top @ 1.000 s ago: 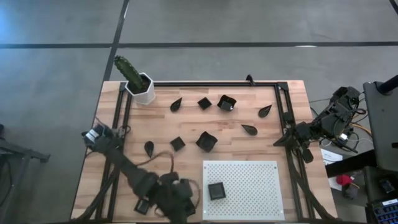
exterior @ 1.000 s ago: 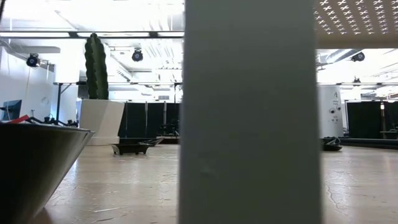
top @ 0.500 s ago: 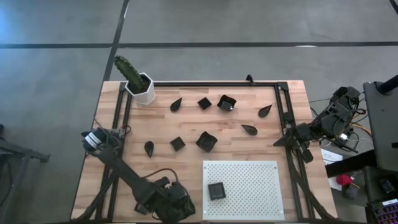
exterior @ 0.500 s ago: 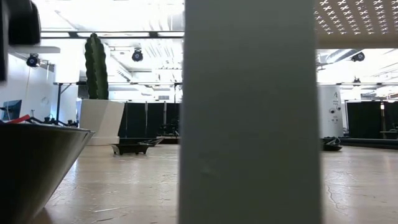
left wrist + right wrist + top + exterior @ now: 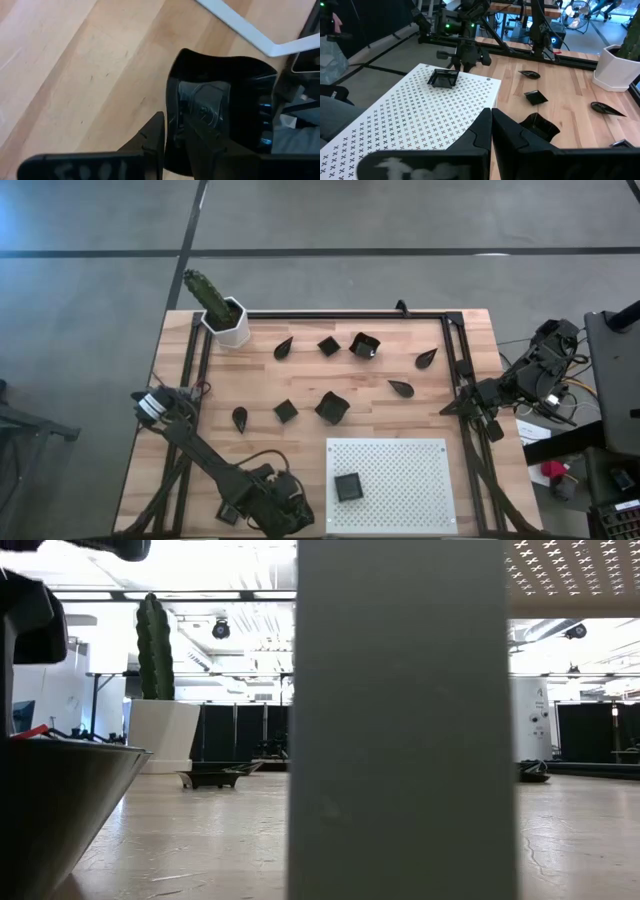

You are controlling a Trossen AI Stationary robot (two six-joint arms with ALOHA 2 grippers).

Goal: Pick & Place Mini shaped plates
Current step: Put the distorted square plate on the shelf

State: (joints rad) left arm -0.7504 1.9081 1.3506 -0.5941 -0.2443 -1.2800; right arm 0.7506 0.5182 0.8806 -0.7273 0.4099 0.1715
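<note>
Left gripper [image 5: 268,505], lower left of the high view, holds its jaws part open around a wavy-edged plate's rim at the desk [image 5: 300,380]; pick step. Next: close, lift, carry to white board [image 5: 400,480]. Right gripper [image 5: 480,395] closed, parked right.

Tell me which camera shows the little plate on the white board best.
The high view: the square plate lies unobstructed on the perforated board. The right wrist view shows it obliquely. The left wrist and low views miss it.

Mini shaped plates, glossy black: one wavy-edged square [image 5: 220,107] with its rim between the still-open left gripper [image 5: 172,145] jaws, one square [image 5: 348,486] flat on the white perforated board [image 5: 400,470] well clear of them, and nine teardrops and squares [image 5: 331,407] scattered about.
</note>
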